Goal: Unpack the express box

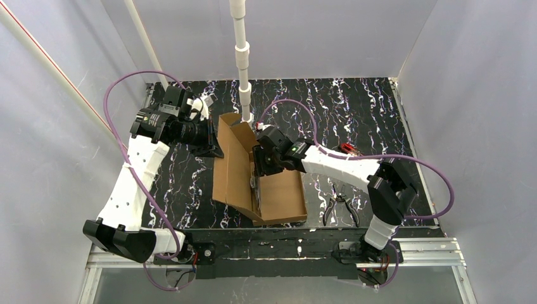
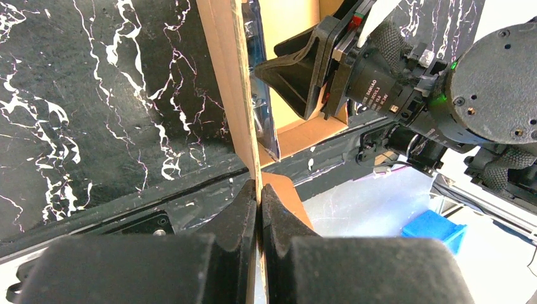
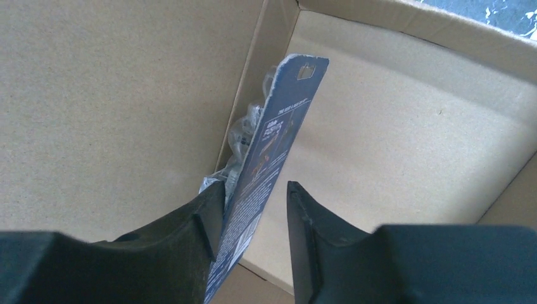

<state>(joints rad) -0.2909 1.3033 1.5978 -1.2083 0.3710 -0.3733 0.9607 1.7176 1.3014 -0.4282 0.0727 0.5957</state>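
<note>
One express box [image 1: 283, 195]: left jaws clamp its lid [image 2: 223, 82], right jaws open astride one blister pack [image 3: 272, 152].

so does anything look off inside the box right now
Only the blue blister pack: it stands on edge inside the express box, tilted against one finger of the right gripper, not clamped. No damage visible.

Bright, even light is cast from above, and only soft shadows are thrown on the bench [image 1: 354, 114]. To the right of the left jaws, the background is blown out to white. The right jaws are rendered dark and blurred, while the express box [image 3: 392, 126] beyond them is shown sharp and warmly lit.
</note>
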